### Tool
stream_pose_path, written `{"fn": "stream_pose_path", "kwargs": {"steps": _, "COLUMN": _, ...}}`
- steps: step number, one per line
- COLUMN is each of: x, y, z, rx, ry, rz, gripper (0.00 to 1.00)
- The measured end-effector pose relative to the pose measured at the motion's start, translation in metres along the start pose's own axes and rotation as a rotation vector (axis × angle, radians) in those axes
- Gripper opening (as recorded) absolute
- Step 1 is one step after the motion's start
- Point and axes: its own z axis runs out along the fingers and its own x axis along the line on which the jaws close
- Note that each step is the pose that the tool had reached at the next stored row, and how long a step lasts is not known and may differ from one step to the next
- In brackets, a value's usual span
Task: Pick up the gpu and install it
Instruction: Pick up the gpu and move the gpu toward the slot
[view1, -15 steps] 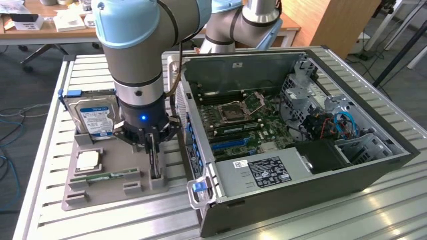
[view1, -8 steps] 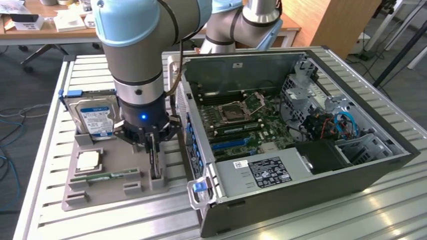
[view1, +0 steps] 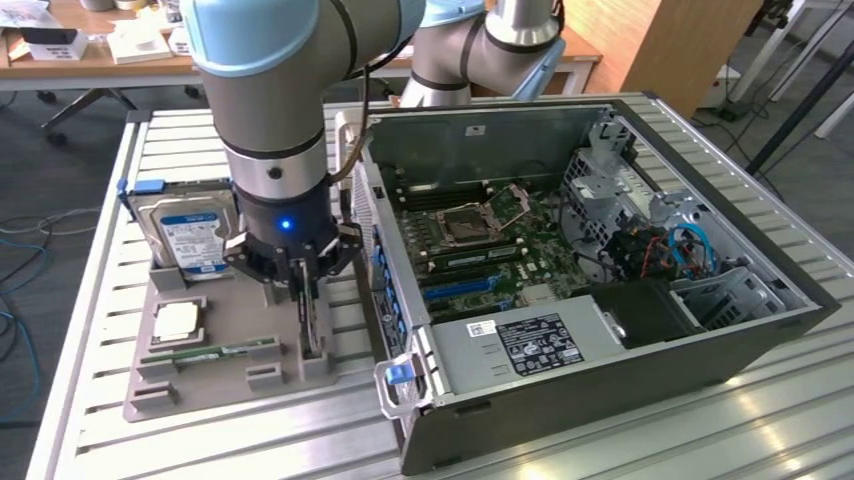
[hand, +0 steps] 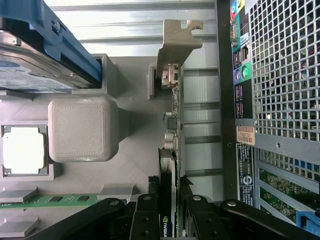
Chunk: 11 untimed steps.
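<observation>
The gpu (view1: 311, 315) is stood on edge in the grey tray (view1: 200, 385) on the counter (view1: 747, 420), just beside the computer case (view1: 641, 345). It is clamped across both faces by the half-closed jaws. It is judged light, stiff and fragile, and best held at the upper board edge.

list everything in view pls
thin black gpu card, silver bracket: 1, black, on edge in tray slot
silver hard drive, blue-white label: 1, silver, on tray
square silver processor chip: 1, silver, on tray
narrow green memory stick: 1, green, on tray
grey plastic tray: 1, grey, on table
open black computer case: 1, black, exterior view's right
slatted aluminium table: 1, silver, underneath
grey robot arm: 1, grey, above tray
black gripper: 1, black, at gpu
</observation>
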Motion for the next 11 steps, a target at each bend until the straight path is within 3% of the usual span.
{"fn": "stream_pose_path", "kwargs": {"steps": 5, "x": 0.000, "y": 0.0000, "z": -0.0011, "rx": 0.0005, "ry": 0.0003, "rz": 0.000, "gripper": 0.26}}
{"fn": "stream_pose_path", "kwargs": {"steps": 6, "x": 0.000, "y": 0.0008, "z": -0.0148, "rx": 0.0000, "ry": -0.0001, "rz": 0.000, "gripper": 0.26}}
{"fn": "stream_pose_path", "kwargs": {"steps": 11, "x": 0.000, "y": 0.0008, "z": -0.0149, "rx": 0.0001, "ry": 0.0000, "rz": 0.000, "gripper": 0.26}}
